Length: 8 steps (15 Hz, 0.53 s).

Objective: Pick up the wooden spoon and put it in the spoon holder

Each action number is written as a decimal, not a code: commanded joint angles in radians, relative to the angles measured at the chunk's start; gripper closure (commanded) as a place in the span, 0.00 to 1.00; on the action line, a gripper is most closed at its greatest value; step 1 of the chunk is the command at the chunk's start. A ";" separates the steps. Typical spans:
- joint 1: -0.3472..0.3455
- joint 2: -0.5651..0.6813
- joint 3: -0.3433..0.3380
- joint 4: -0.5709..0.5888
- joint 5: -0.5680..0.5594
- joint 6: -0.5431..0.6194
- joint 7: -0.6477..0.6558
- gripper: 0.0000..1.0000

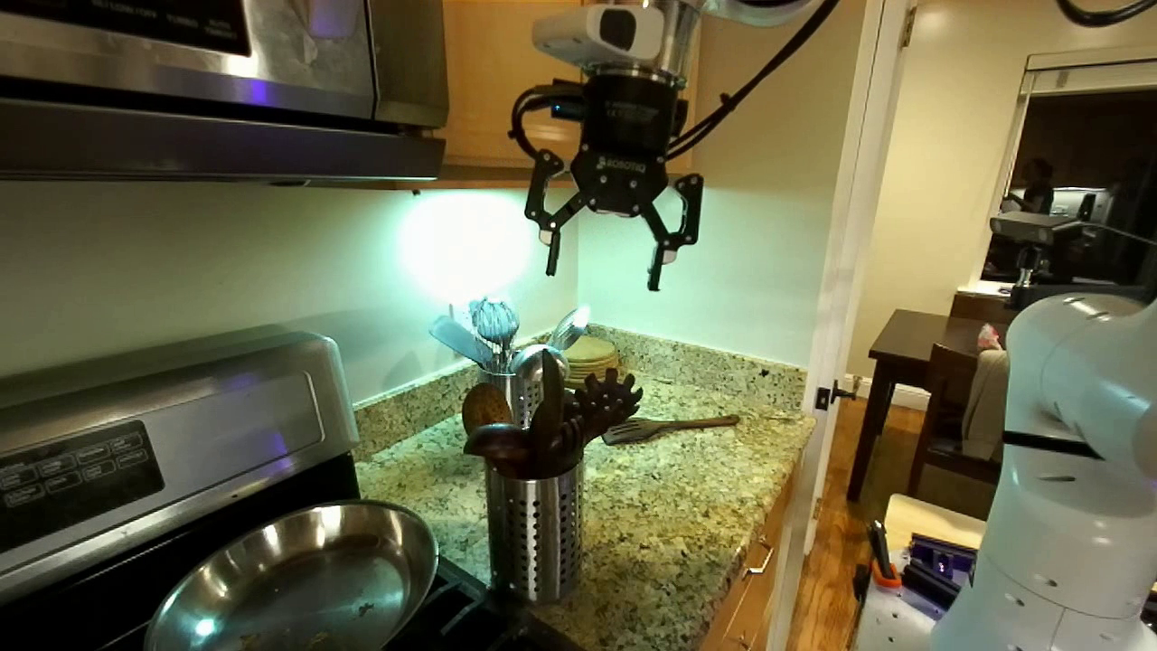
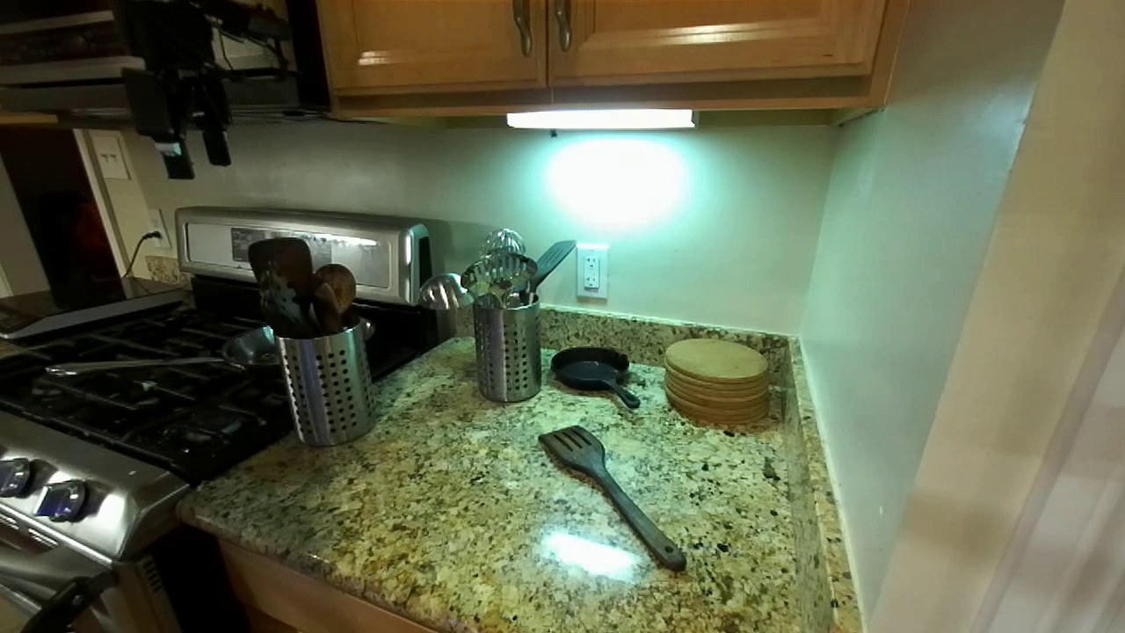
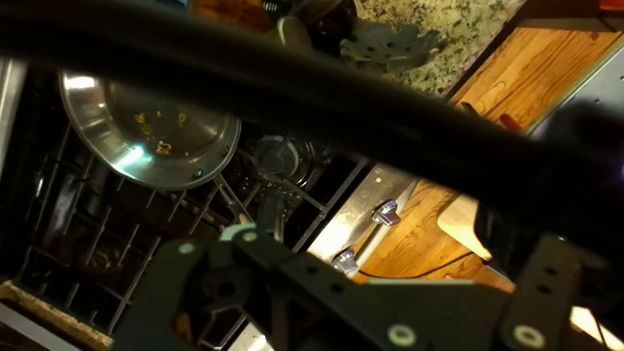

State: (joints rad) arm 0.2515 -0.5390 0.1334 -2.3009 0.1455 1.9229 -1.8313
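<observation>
The loose wooden spoon (image 1: 673, 425) is a long dark brown utensil with a slotted flat head and thin handle. It lies flat on the counter, also seen whole in an exterior view (image 2: 626, 503). Two perforated steel canisters stand upright. The nearer spoon holder (image 1: 535, 542) holds dark wooden utensils and stands beside the stove (image 2: 330, 382). The other canister (image 2: 510, 352) holds metal utensils; I cannot tell which is meant. My gripper (image 1: 604, 276) is open and empty, high above the stove side (image 2: 198, 158), away from the spoon. The wrist view does not show the spoon.
A steel frying pan (image 1: 298, 579) sits on the stove below me, also in the wrist view (image 3: 170, 178). A small black skillet (image 2: 589, 367) and a stack of round boards (image 2: 716, 387) stand at the back. Cabinets (image 2: 615, 53) and the microwave (image 1: 181, 99) hang overhead.
</observation>
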 commanded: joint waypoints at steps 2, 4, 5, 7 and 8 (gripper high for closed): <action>0.009 -0.163 0.002 -0.098 0.016 -0.015 0.251 0.00; 0.000 -0.199 0.003 -0.117 -0.005 -0.024 0.357 0.00; -0.004 -0.214 0.002 -0.126 -0.015 -0.027 0.409 0.00; -0.015 -0.238 -0.004 -0.144 -0.038 -0.034 0.503 0.00; -0.021 -0.248 -0.010 -0.153 -0.050 -0.038 0.545 0.00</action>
State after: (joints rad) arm 0.2447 -0.7221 0.1374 -2.4031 0.1323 1.8994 -1.4090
